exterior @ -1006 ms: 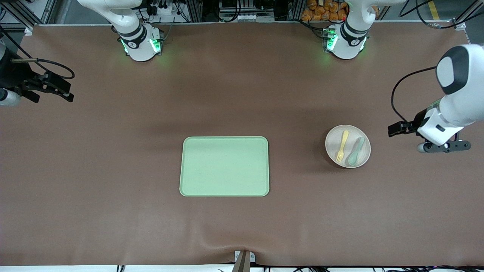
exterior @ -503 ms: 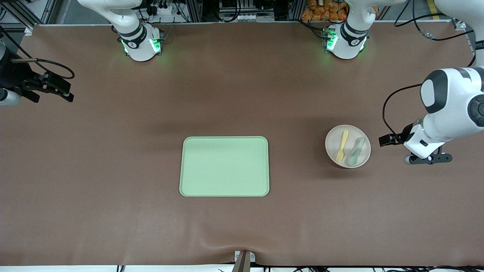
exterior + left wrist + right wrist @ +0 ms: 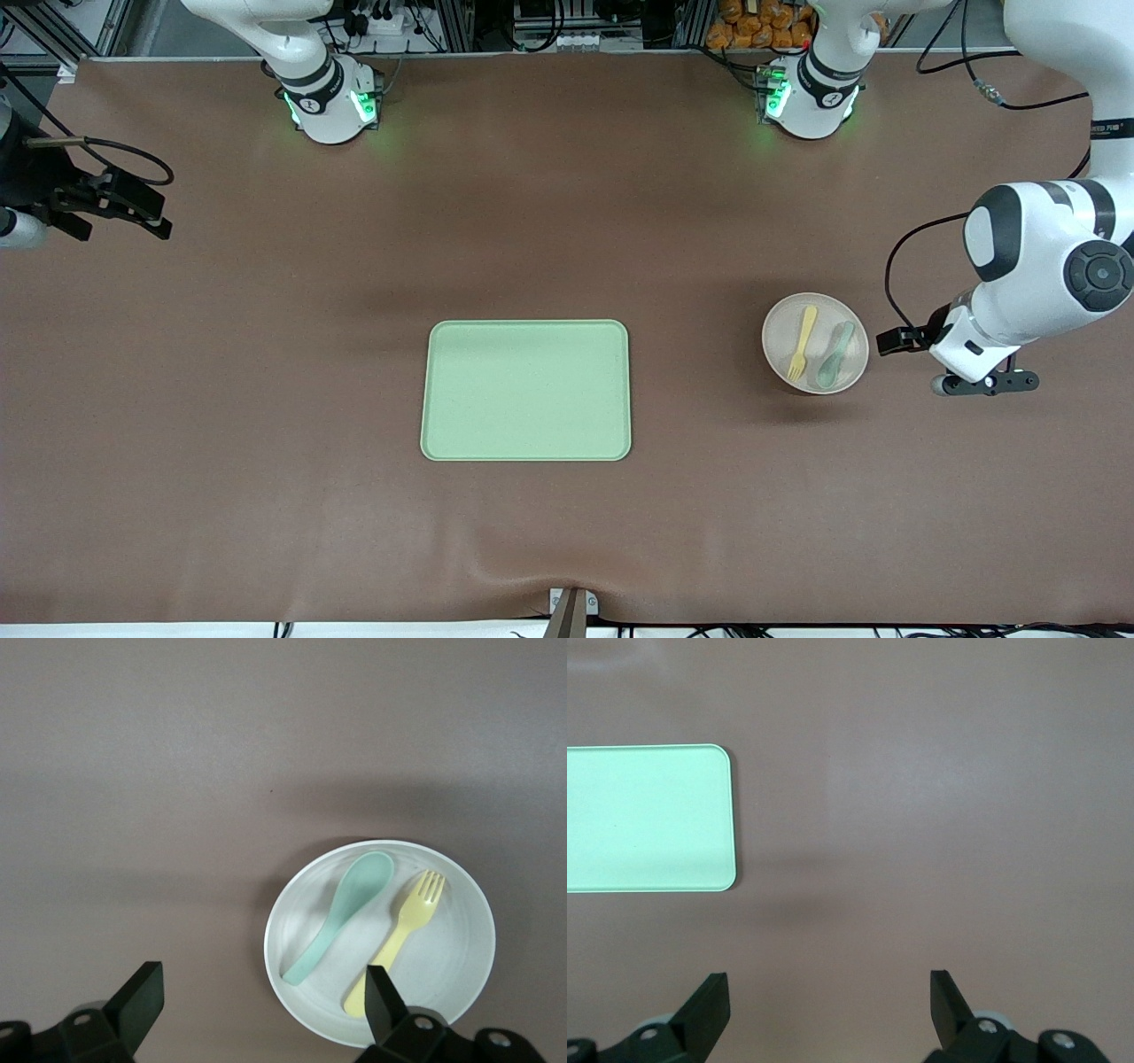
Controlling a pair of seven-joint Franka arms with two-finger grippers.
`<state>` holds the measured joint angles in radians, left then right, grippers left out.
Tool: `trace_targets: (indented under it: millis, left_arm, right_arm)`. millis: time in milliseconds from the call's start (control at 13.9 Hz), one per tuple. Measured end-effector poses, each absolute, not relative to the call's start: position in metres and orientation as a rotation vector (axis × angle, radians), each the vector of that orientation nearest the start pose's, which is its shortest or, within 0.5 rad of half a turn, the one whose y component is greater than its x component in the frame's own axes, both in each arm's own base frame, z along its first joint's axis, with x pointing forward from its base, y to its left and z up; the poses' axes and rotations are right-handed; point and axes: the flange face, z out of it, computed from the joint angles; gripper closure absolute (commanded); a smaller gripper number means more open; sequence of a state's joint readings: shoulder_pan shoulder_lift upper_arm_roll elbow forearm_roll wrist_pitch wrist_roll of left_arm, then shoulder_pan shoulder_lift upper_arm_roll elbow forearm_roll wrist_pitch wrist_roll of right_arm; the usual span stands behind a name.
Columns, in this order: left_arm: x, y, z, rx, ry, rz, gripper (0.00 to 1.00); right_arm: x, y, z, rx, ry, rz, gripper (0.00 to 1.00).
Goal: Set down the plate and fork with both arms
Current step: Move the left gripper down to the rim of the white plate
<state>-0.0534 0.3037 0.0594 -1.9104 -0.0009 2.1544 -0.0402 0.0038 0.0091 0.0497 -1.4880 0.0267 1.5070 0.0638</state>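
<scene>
The pale round plate (image 3: 781,337) lies on the brown table toward the left arm's end. On it lie the yellow fork (image 3: 804,341) and a grey-green spoon (image 3: 835,354), side by side. My left gripper (image 3: 983,383) hangs open over the table just beside the plate, holding nothing. The left wrist view shows the plate (image 3: 456,961), fork (image 3: 403,935) and spoon (image 3: 341,917) past my open left gripper (image 3: 261,981), with one fingertip (image 3: 379,992) in front of the plate's rim. My right gripper (image 3: 158,215) waits open over the right arm's end of the table.
A rectangular light-green tray (image 3: 526,390) lies at the table's middle, and its corner shows in the right wrist view (image 3: 647,815) past the open right gripper (image 3: 828,981). Bare brown cloth lies between tray and plate.
The left arm has swung in toward the plate, bringing its gripper closer beside it. The right arm, plate, fork and tray have not moved.
</scene>
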Motion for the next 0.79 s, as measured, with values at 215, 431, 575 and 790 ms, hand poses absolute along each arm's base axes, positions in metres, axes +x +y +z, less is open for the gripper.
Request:
trace_targets:
  millis: [215,431,575,790]
  left_arm:
    - [0.609,0.007,0.316,-3.12,-0.08,0.103,0.0]
    - [0.607,0.007,0.286,-3.118,-0.077,0.106,0.0]
    - [0.61,0.004,0.266,-3.118,-0.049,0.097,0.0]
    - [0.61,-0.001,0.246,-3.119,-0.026,0.106,0.0]
  right_arm:
    - [0.55,0.032,0.653,-3.114,0.013,-0.013,0.0]
    - [0.55,0.032,0.653,-3.114,0.013,-0.013,0.0]
    - [0.55,0.032,0.653,-3.114,0.013,-0.013,0.0]
    - [0.55,0.032,0.653,-3.114,0.012,-0.013,0.0]
